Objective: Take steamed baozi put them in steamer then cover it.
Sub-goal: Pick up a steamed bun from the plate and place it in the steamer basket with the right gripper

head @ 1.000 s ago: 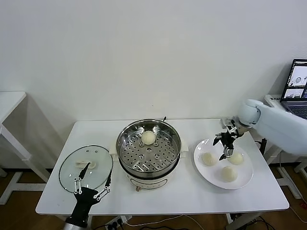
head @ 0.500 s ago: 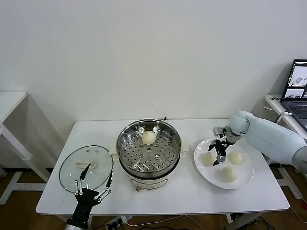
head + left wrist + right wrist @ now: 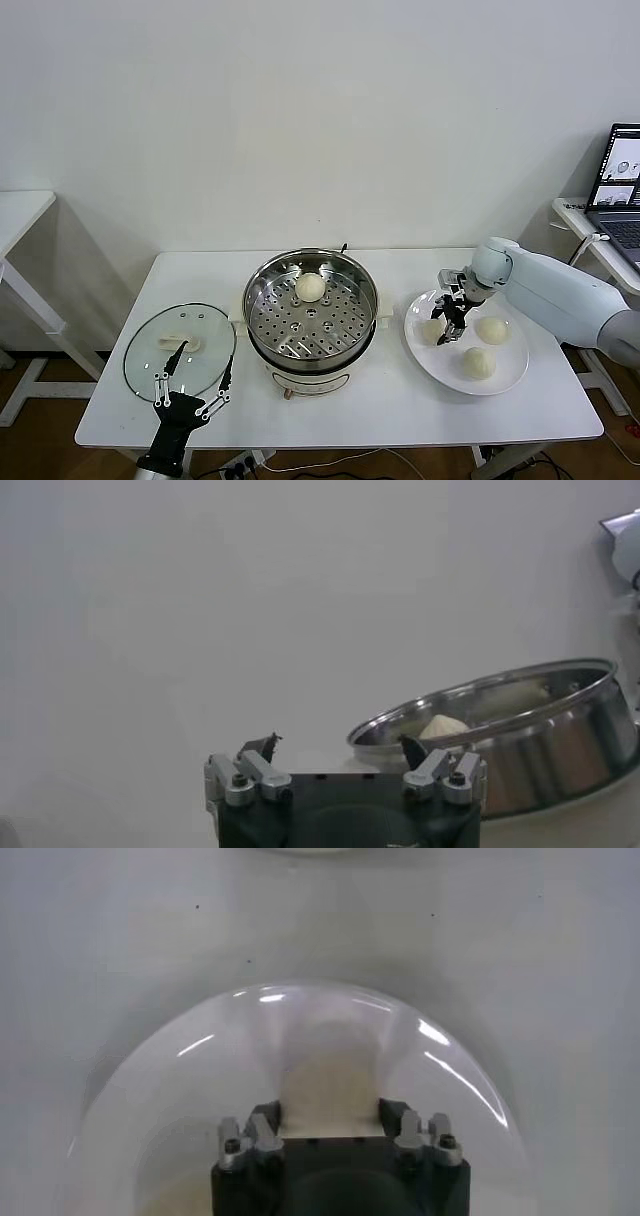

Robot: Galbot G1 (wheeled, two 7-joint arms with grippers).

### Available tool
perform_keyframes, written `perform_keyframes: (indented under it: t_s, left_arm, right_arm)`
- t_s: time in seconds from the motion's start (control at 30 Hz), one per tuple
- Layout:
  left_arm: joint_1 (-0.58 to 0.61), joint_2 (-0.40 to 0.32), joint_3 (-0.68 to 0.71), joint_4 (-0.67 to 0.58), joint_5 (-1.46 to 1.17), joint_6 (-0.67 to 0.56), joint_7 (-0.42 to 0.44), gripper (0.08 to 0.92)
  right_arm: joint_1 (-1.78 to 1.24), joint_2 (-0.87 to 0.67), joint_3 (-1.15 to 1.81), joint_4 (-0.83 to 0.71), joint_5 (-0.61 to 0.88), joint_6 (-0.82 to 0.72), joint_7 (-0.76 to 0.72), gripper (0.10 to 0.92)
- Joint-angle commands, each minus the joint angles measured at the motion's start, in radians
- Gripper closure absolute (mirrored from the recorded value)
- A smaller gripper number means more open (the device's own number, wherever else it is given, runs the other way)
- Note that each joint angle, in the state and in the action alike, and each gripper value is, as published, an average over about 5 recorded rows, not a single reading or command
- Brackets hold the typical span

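Over plate (image 3: 505, 375), right gripper (image 3: 447, 325) closing, straddling baozi (image 3: 434, 331); left gripper (image 3: 192, 378) released, idle near cover (image 3: 150, 360).

A rectangular white table (image 3: 400, 400) on pale metal legs stands against a plain white wall (image 3: 300, 110). On its right part lies a flat round white plate (image 3: 510, 375). At the left edge of the head view, 1 corner of a second white table (image 3: 18, 215) shows, well apart from the first. At the right edge, an open dark laptop (image 3: 622, 185) with a lit screen sits on a white side desk (image 3: 572, 212).
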Motion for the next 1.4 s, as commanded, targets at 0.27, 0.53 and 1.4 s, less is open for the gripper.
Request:
perform_keyframes:
  t_s: [0.27, 0.53, 1.4]
  left_arm:
    - [-0.001, 0.0, 0.001, -0.01, 0.002, 0.0, -0.001, 0.177]
    - [0.0, 0.006, 0.007, -0.022, 0.002, -0.004, -0.001, 0.177]
    - [-0.026, 0.004, 0.024, -0.004, 0.0, -0.002, -0.009, 0.177]
  right_arm:
    - [0.421, 0.066, -0.17, 0.074, 0.147, 0.013, -0.212, 0.372]
    - [0.665, 0.258, -0.323, 0.17, 0.365, -0.035, -0.228, 0.372]
    - [0.522, 0.652, -0.46, 0.188, 0.461, -0.211, 0.072, 0.389]
